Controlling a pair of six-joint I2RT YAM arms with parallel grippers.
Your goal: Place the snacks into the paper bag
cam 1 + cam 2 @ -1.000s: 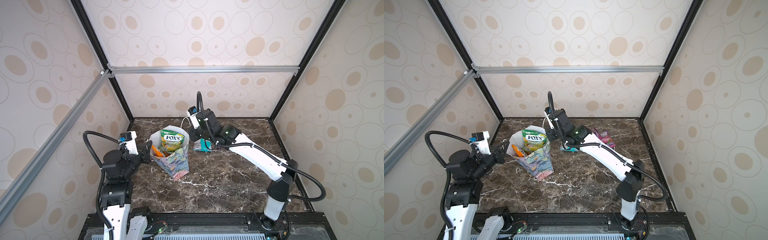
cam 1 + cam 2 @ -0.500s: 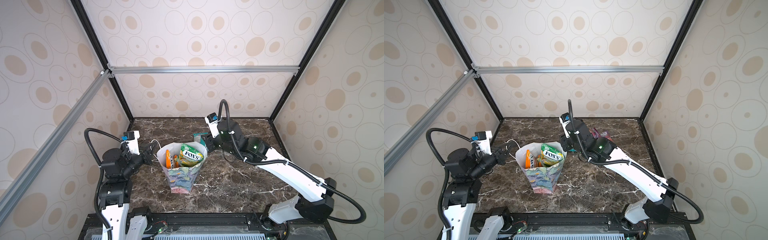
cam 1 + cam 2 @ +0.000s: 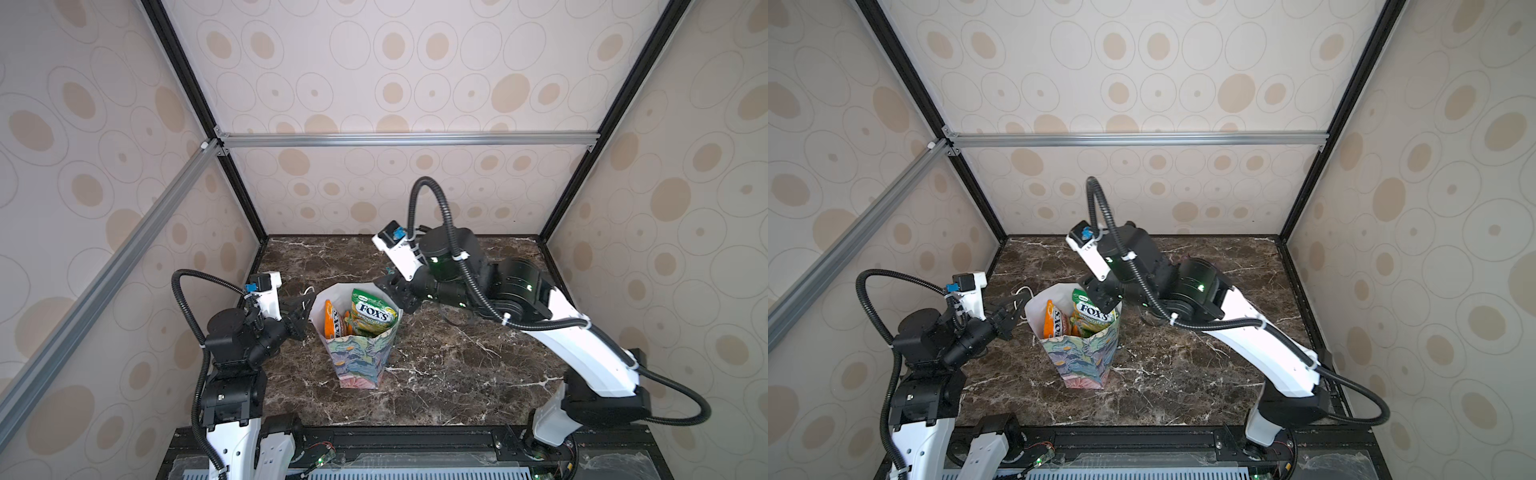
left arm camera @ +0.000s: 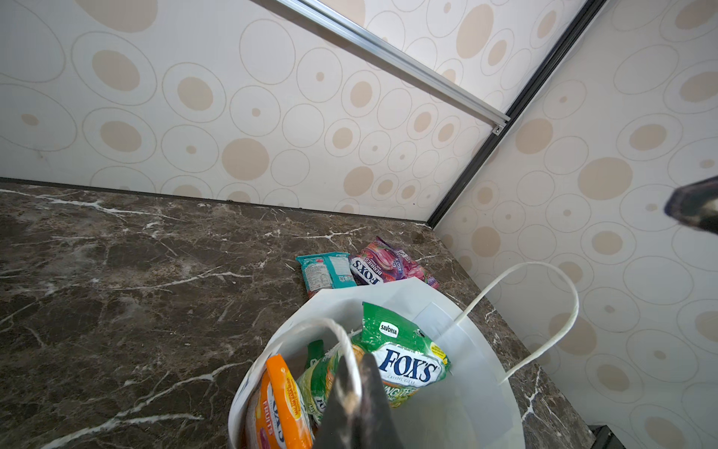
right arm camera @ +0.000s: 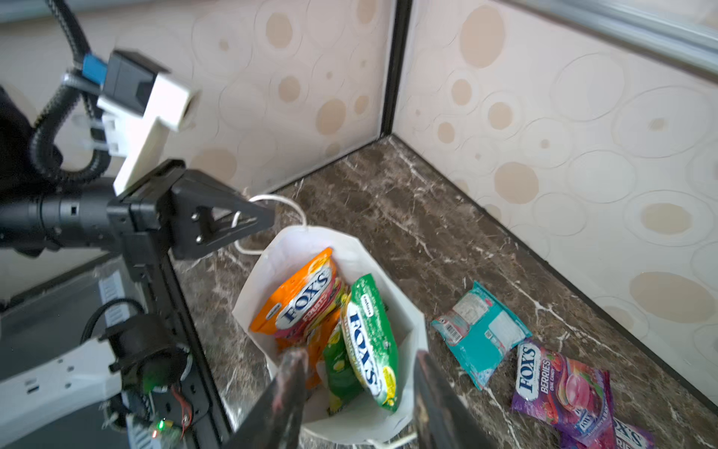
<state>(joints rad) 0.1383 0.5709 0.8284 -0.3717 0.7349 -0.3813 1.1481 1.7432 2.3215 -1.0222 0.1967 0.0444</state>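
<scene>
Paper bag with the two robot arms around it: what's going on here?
The arms are packing candy packets into the flowery paper bag. The left pincer is shut on the bag's cord handle. The right pincer hangs open and empty over the bag's mouth. A green packet and an orange packet are inside. A teal packet and purple packets lie on the table, not yet packed.

Far teal packet [image 5: 481,334] and purple packets [image 5: 563,385] nearly hidden behind the right arm [image 3: 457,266] in both top views, purple ones cut off at the right wrist view's edge, lower packets [image 5: 334,385] buried in the paper bag [image 3: 357,361], handle [image 4: 311,324] partly lost in the blurred left gripper [image 4: 351,365]
</scene>
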